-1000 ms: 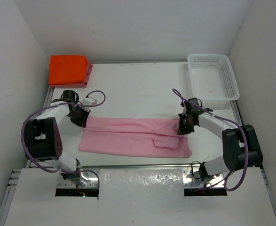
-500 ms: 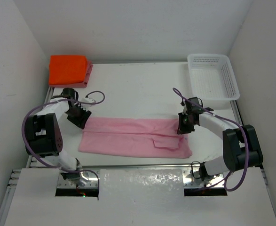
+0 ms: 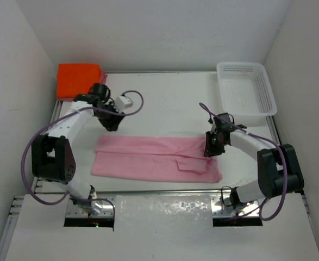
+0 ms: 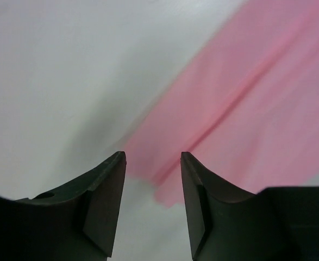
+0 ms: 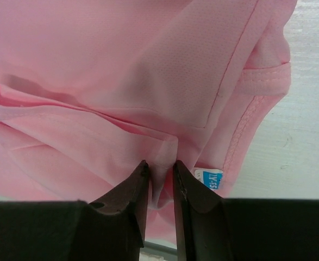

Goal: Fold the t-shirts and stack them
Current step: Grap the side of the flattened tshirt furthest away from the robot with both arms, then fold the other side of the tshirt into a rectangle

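A light pink t-shirt [image 3: 154,157] lies folded into a long band across the table's middle. My left gripper [image 3: 113,124] hovers just behind its far left corner, open and empty; in the left wrist view the gripper [image 4: 152,157] hangs above that corner of the pink shirt [image 4: 246,98]. My right gripper [image 3: 211,147] sits low on the shirt's far right corner. Its jaws [image 5: 160,166] stand slightly apart, and a raised fold of the pink cloth [image 5: 94,65] lies between them. A folded orange t-shirt [image 3: 77,80] rests on a rose-red t-shirt [image 3: 67,98] at the back left.
A white perforated basket [image 3: 245,92] stands at the back right corner. White walls close in the table on three sides. A blue and white label [image 5: 209,178] shows at the pink shirt's neck, right of my right fingers.
My left gripper opened, let go of the pink shirt's left corner, and rose away towards the back and right. My right gripper's jaws parted slightly in place.
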You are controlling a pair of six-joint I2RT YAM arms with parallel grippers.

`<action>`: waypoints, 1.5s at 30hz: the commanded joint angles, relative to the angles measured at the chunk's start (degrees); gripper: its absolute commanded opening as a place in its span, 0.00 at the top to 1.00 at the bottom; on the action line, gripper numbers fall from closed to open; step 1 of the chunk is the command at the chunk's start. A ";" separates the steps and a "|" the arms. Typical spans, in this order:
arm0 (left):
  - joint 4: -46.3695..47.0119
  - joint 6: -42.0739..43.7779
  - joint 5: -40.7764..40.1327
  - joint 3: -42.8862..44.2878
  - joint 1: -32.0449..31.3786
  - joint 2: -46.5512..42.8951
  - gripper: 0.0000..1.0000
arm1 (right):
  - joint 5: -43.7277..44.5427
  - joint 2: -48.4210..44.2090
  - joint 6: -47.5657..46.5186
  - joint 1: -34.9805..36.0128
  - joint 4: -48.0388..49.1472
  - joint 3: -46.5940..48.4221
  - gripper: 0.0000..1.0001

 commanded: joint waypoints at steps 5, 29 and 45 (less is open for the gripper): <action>-2.77 -2.44 -3.25 -4.33 -0.46 2.47 0.55 | -2.95 -1.35 -1.91 -0.32 -1.21 2.02 0.73; -7.88 3.02 1.23 -7.85 11.24 8.88 0.59 | -3.05 -1.09 -1.56 -0.32 -0.16 1.67 0.76; -6.30 0.39 3.17 -4.43 11.24 6.60 1.00 | -3.57 -0.39 -1.38 -0.32 0.11 3.42 1.00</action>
